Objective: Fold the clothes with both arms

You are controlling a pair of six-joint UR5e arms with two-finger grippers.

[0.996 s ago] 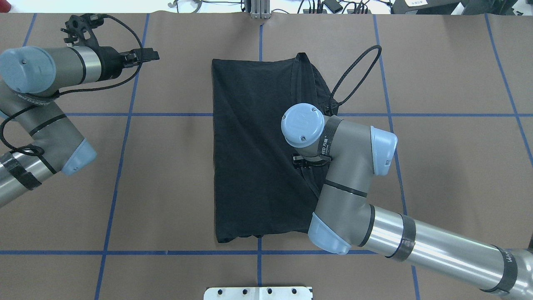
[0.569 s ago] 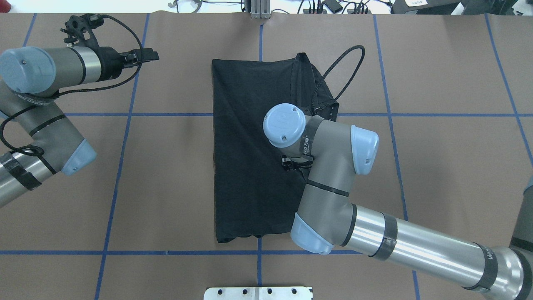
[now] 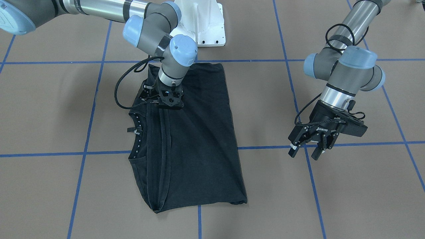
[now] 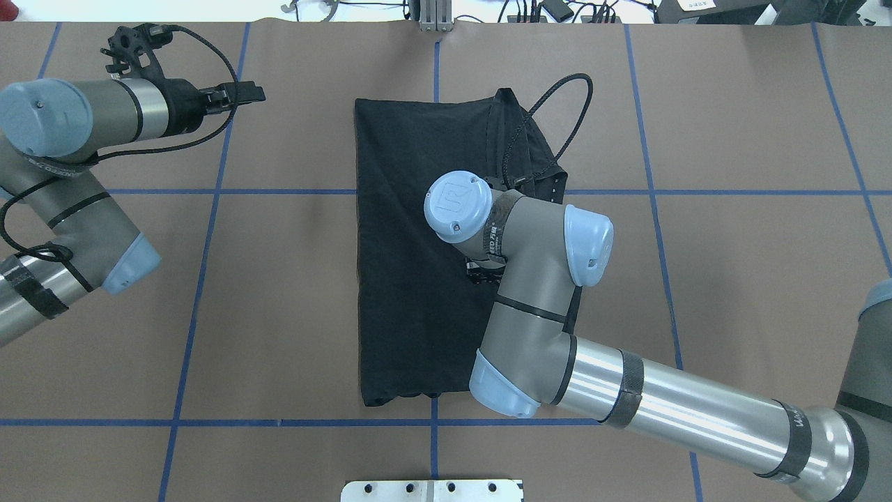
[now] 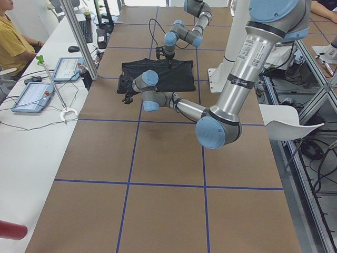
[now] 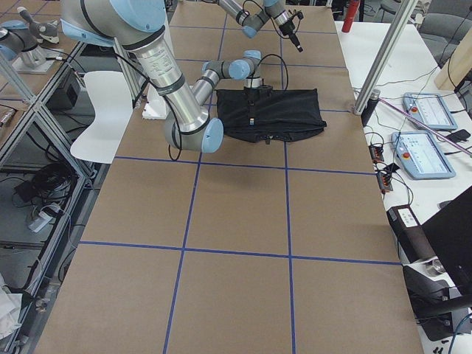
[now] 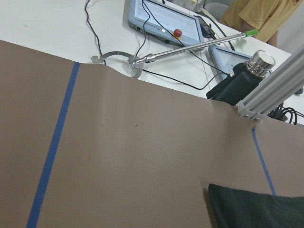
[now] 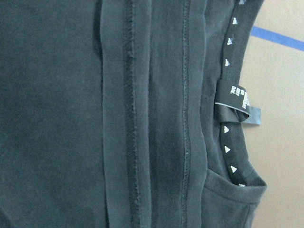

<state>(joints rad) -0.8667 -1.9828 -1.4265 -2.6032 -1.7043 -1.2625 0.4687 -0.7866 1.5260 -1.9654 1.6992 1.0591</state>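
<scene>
Black T-shirt point(image 3: 199, 132), likely limp and light, folded lengthwise on desk point(image 3: 49, 109).
Best pinched at stacked hem corners; left gripper point(image 3: 303, 154) fingers point(image 3: 316, 153) spread; right gripper point(image 3: 170, 105): cannot tell.

1. My right wrist camera is mostly filled by the black fabric T-shirt point(image 8: 52, 114).
2. Several stitched hem edges point(image 8: 130, 118) run straight from 12 to 6 o'clock, layered side by side.
3. Toward 3 o'clock I see the black neck lining with small white marks point(image 8: 227, 147), and a folded black label tag point(image 8: 237, 102) sticks out from it.
4. At 1 o'clock, a blue tape line point(image 8: 280, 38) crosses the brown paper table cover point(image 8: 280, 156).
</scene>
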